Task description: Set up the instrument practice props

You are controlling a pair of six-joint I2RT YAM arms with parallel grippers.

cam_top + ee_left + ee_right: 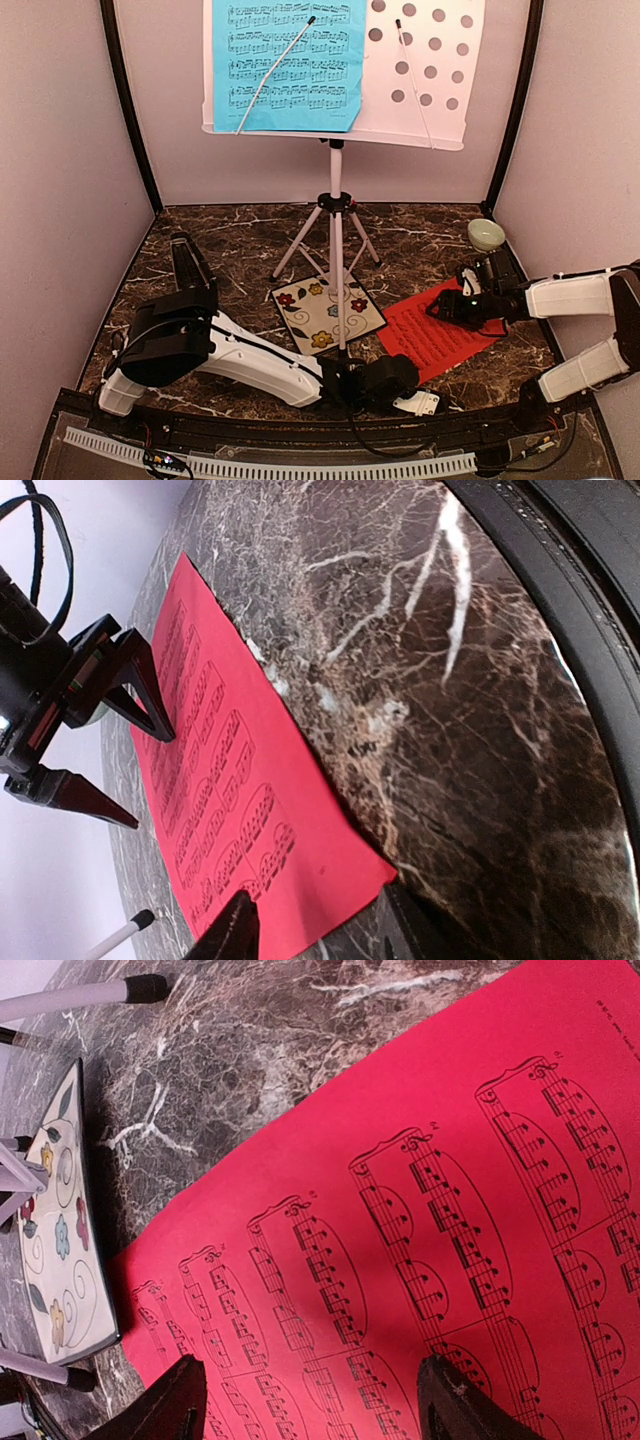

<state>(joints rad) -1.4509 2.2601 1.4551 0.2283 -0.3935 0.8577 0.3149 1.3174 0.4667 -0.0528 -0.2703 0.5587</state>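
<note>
Presently the red sheet (440,340) is seen lying flat on the marble table (230,230), right of the floral tile (328,312); the right gripper (310,1410) is held just over it, fingers spread wide; the left gripper (320,917) is opened around its near corner, possibly without touching; the blue sheet (290,60) is clipped on the white stand (430,70); the metronome (190,262) is placed far left.

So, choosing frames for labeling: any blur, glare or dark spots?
Top external: evenly lit, sharp, blue music sheet staves readable. Left wrist: strongly tilted, marble table crisp, left claw nearly black. Right wrist: red music sheet print crisp, right claw shadowed.
</note>
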